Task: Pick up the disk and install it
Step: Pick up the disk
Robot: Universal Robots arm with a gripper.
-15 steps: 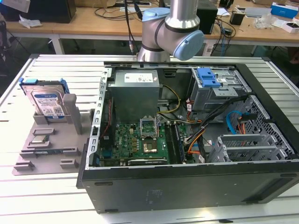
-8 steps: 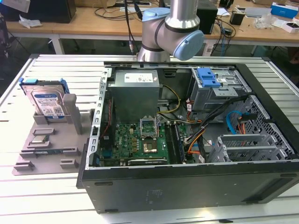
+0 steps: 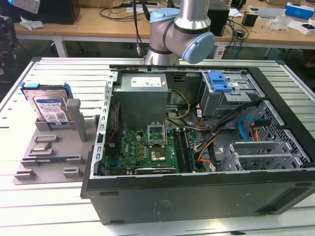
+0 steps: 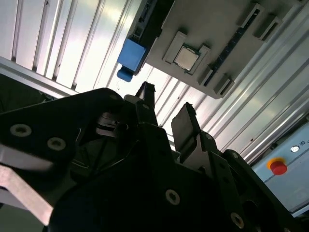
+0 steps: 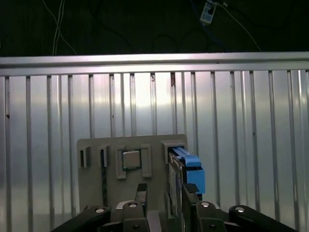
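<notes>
gripper (image 5: 165, 192) open and empty, facing the grey holder plate (image 5: 89, 188).
in both wrist views its black fingers (image 4: 182, 121) stand apart with nothing between them. beyond them the disk (image 5: 186, 166) stands on edge in a slot of the plate, and a processor chip (image 5: 130, 159) sits in the neighbouring pocket. at the exterior view's right of the plate lies the open computer case (image 3: 197, 189), holding a motherboard (image 3: 147, 147). the slot posts hide the disk's lower edge.

Ribbed silver table (image 3: 49, 212) — grey holder plate (image 3: 54, 167) (toward the exterior view's left) beside an open computer case (image 3: 197, 201)
</notes>
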